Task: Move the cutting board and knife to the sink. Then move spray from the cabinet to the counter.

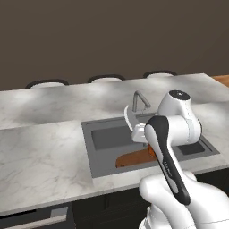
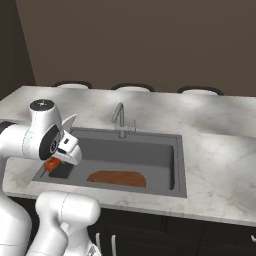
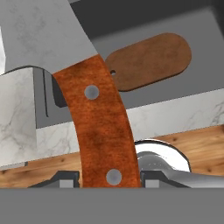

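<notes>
- The gripper (image 3: 111, 177) was seen closed on the knife (image 3: 98, 127), its two fingertips pressed against either side of the curved orange-red handle near the lower rivet.
- The knife was held above the near left part of the sink (image 2: 165, 150), with its broad pale blade reaching up and away from the hand in the hand view.
- The board (image 2: 116, 178) already lay flat on the sink floor, close to the front wall.
- The grip sat at the butt of the handle, well away from the blade; it was judged that the heavy blade could make the knife pivot or slip between the fingertips if the arm were swung sharply.
- If the knife were released from this height, it could land on the board, bounce, or skid against the sink wall.
- If it were let go too near the front edge, it might come to rest on the bench (image 2: 220, 150) rim instead of in the sink.
- The faucet (image 2: 119, 119) stood behind the sink and could be struck by the blade on a wide swing.
- The spray and cabinet were not dealt with yet.
</notes>
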